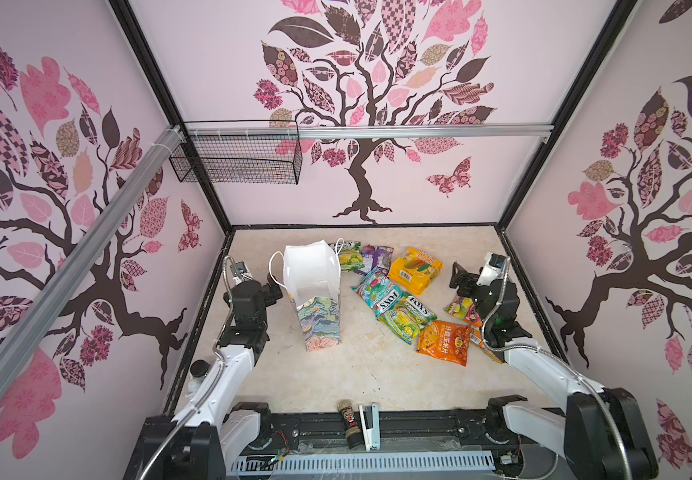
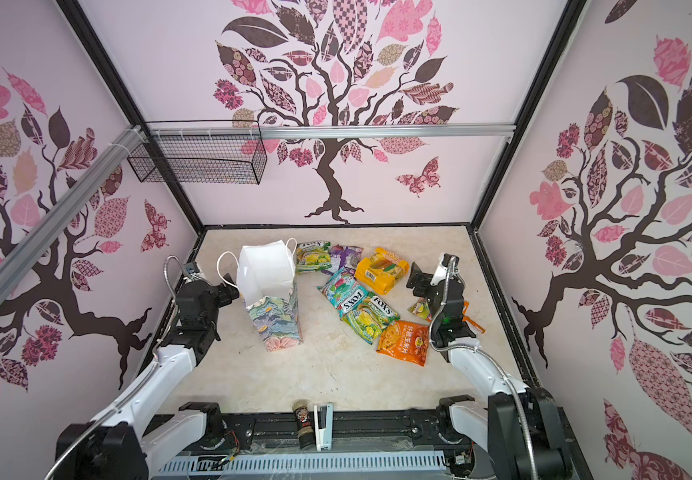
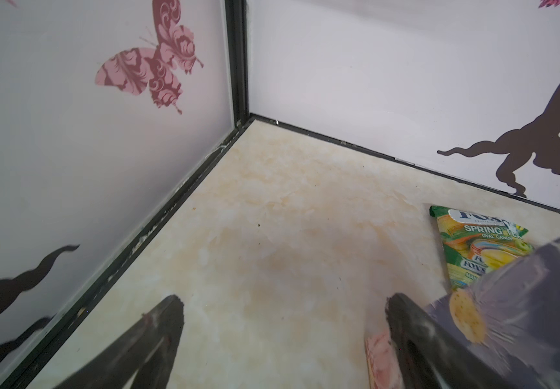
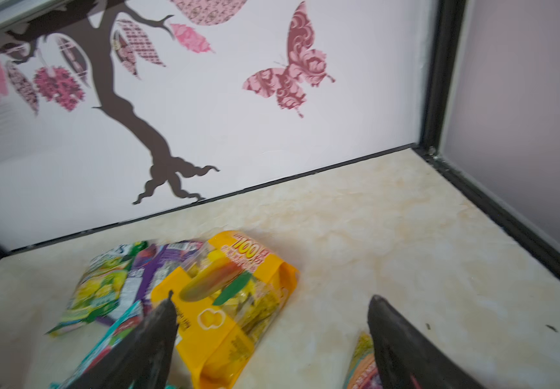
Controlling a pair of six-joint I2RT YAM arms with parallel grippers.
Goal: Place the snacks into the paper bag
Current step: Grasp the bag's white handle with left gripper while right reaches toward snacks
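On table [image 1: 356, 374], paper bag [image 1: 321, 316] stands upright. Right of bag: snacks [image 1: 379, 293] lying flat, some overlapping, one just behind bag's right corner. Just left of bag: left gripper [image 1: 273, 291]. Right of bag, past most snacks: right gripper [image 1: 460, 276]. Well before bag: jar [image 1: 348, 424] and stapler [image 1: 369, 426], side by side. Behind bag, leftward, up on wall: wire basket [image 1: 236, 158].

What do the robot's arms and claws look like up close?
The left arm and right arm have white links and chunky black joints; a ribbed silver hose loops along each. The left gripper and right gripper each end in two tapered black fingers.
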